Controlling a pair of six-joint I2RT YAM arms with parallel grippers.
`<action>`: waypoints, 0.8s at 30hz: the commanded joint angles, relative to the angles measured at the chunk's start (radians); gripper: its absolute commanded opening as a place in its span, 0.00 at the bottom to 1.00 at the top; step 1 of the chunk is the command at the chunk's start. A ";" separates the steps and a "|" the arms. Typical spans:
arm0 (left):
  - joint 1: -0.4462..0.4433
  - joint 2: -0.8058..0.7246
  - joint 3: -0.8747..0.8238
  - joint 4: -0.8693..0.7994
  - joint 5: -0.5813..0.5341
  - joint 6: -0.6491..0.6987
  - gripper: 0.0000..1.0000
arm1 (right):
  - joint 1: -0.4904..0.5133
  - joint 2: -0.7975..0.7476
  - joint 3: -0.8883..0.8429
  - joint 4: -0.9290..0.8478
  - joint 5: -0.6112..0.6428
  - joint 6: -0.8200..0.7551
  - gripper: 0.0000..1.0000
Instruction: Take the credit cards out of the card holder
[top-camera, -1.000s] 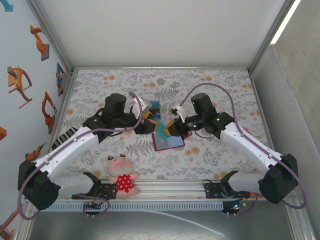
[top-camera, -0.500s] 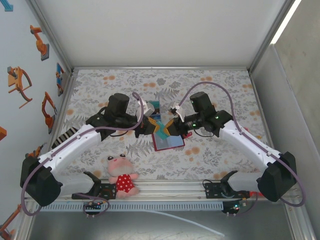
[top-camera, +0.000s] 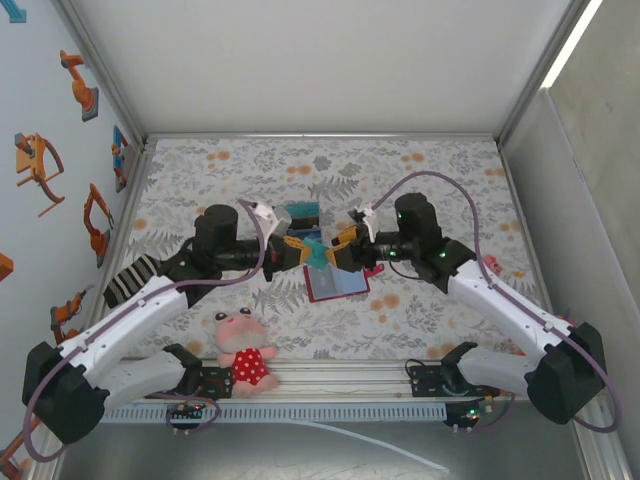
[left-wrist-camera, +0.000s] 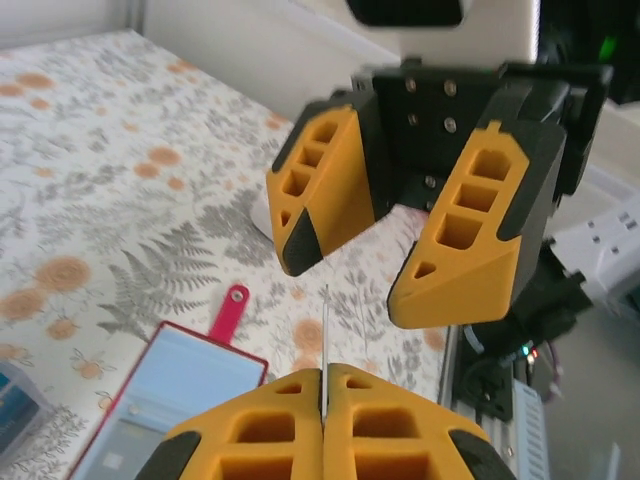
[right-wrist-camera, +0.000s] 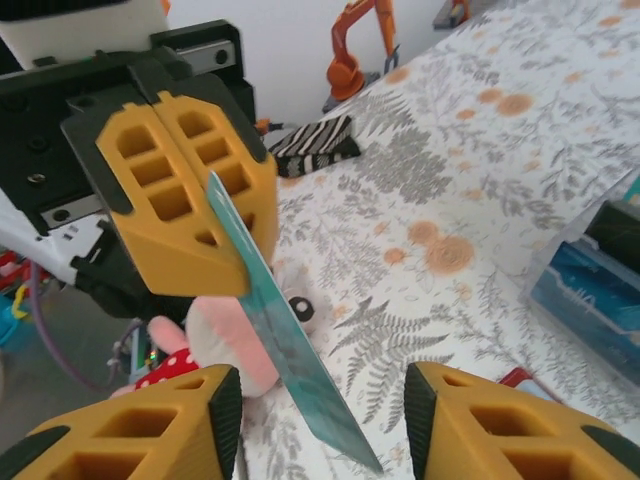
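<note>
The red card holder lies open on the flowered table, its tab pointing right and a pale blue face showing inside. Just above its far edge, my left gripper is shut on a teal credit card. The left wrist view shows that card edge-on between the closed fingers. My right gripper faces it, open. In the right wrist view the teal card slants down between the right gripper's spread fingers without touching them. A clear box with blue contents lies on the table behind.
A pink plush toy in a red dotted dress lies near the table's front edge, left of the card holder. The clear box with blue contents sits just behind the left gripper. Metal walls border the table at the back and sides.
The left gripper has closed on the teal card just above the card holder. The right gripper has shifted slightly and now faces it, open.
</note>
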 joint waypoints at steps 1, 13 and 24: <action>0.007 -0.056 -0.063 0.230 -0.115 -0.169 0.00 | -0.008 -0.017 -0.058 0.310 0.033 0.235 0.54; 0.006 -0.096 -0.203 0.626 -0.214 -0.429 0.00 | -0.008 0.095 -0.120 0.705 0.032 0.486 0.55; 0.007 -0.065 -0.240 0.751 -0.225 -0.490 0.00 | -0.008 0.194 -0.094 0.982 -0.090 0.625 0.33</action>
